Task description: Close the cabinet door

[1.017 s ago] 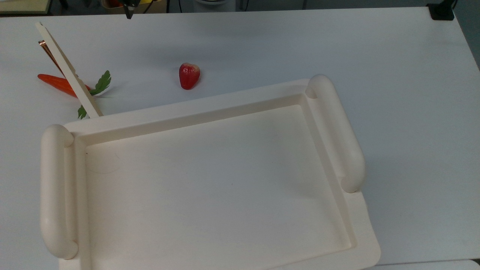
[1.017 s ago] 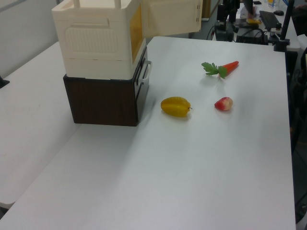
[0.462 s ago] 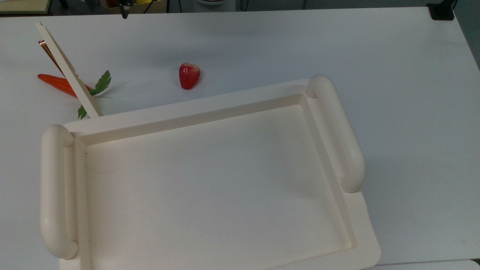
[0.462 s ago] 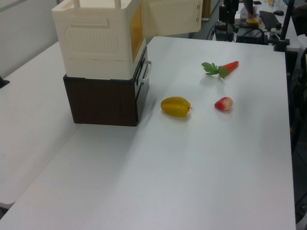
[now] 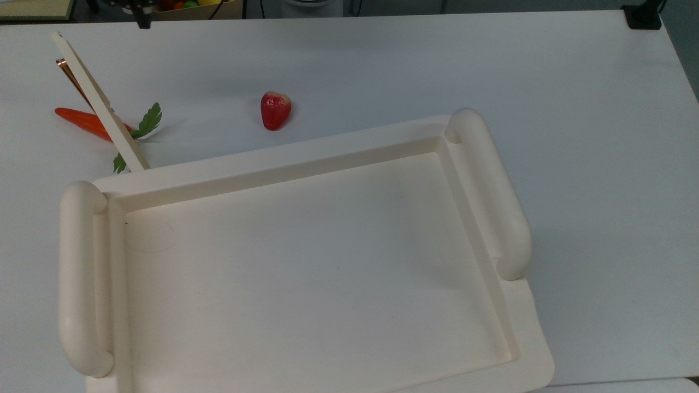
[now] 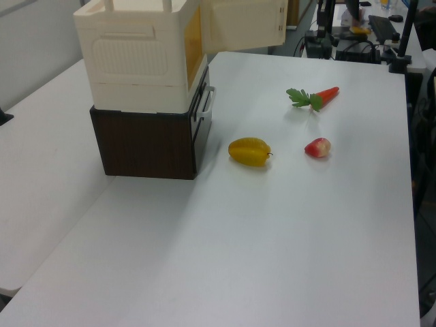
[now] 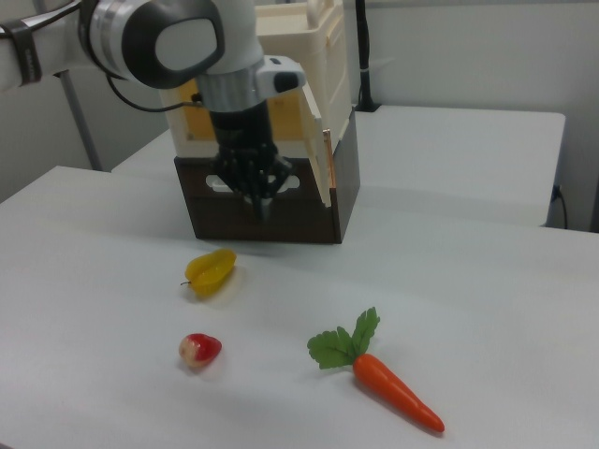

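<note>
Cabinet door [image 5: 98, 101] swung open off the cabinet [image 5: 306, 262], above the carrot [image 7: 393, 391]; claw [image 7: 262, 204] hanging over the worktop [image 7: 487, 309], fingers pressed together, gripping nothing.

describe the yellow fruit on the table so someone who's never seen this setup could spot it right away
Start at the cream-white cabinet stacked on a dark brown box on the white table. In the left view, just to that box's right, lies the yellow fruit. It is the one all-yellow piece, nearer the box than the small red fruit and the leafy orange carrot.
</note>
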Controlling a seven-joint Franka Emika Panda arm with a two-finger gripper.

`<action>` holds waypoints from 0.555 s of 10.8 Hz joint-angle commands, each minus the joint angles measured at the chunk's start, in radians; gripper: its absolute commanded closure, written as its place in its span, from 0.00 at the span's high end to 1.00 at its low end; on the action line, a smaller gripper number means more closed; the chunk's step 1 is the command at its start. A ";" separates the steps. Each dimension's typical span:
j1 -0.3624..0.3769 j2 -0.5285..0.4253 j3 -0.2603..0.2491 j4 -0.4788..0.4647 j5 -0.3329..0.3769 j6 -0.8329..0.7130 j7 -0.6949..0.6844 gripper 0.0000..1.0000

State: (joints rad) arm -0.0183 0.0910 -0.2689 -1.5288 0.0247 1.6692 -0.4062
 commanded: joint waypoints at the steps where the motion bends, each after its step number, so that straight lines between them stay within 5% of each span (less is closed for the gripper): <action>1: -0.064 -0.024 0.000 -0.017 0.017 0.040 -0.164 0.00; 6: -0.115 0.056 0.000 0.018 0.072 0.329 -0.396 0.00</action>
State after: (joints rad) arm -0.1198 0.0979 -0.2695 -1.5272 0.0414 1.8750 -0.6866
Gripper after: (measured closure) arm 0.991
